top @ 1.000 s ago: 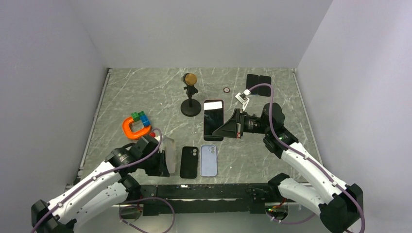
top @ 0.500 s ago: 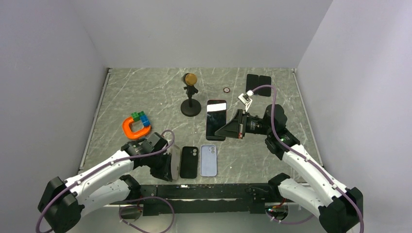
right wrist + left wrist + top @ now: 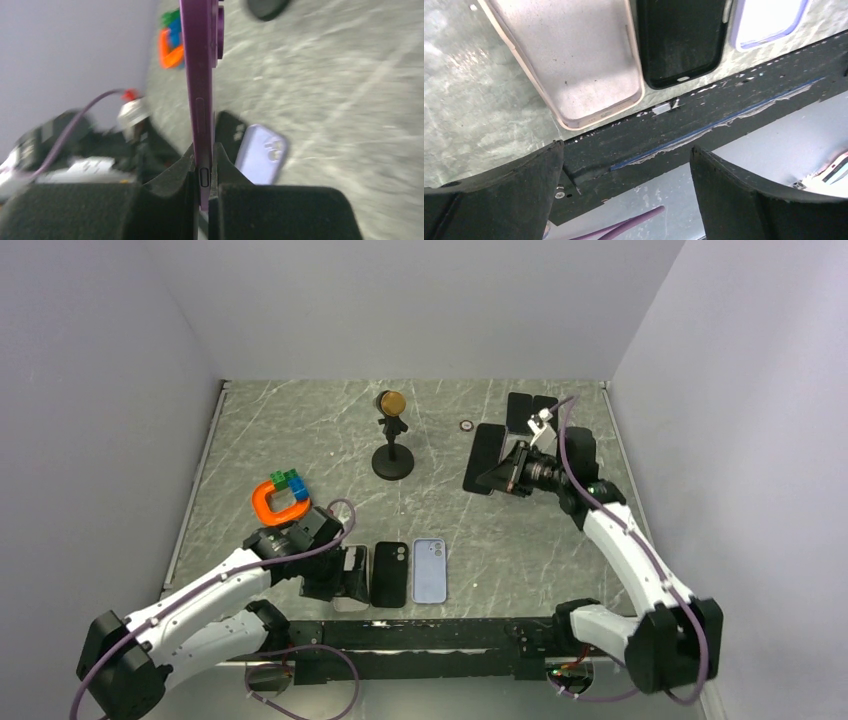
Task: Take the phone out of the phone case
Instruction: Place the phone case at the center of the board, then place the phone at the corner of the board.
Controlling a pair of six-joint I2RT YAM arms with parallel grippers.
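My right gripper (image 3: pixel 507 471) is shut on the purple phone (image 3: pixel 485 458) and holds it above the table at the back right. In the right wrist view the phone (image 3: pixel 201 75) stands edge-on, pinched at its bottom end in the gripper (image 3: pixel 202 172). My left gripper (image 3: pixel 333 580) is open at the near edge of the table, just left of the pale translucent phone case (image 3: pixel 354 575). The case lies flat and empty. In the left wrist view the case (image 3: pixel 569 65) lies beyond the open gripper (image 3: pixel 626 200), with nothing between the fingers.
A black case (image 3: pixel 389 573) and a lavender case (image 3: pixel 429 570) lie beside the pale one. A small black stand with a gold top (image 3: pixel 392 445) is mid-table. An orange clamp with bricks (image 3: pixel 278 500) is at the left. Black pads (image 3: pixel 530 405) and a small ring (image 3: pixel 466 425) lie at the back.
My right gripper has carried the phone from mid-table down and to the back right. My left gripper has laid the pale case flat beside the black case and let go of it.
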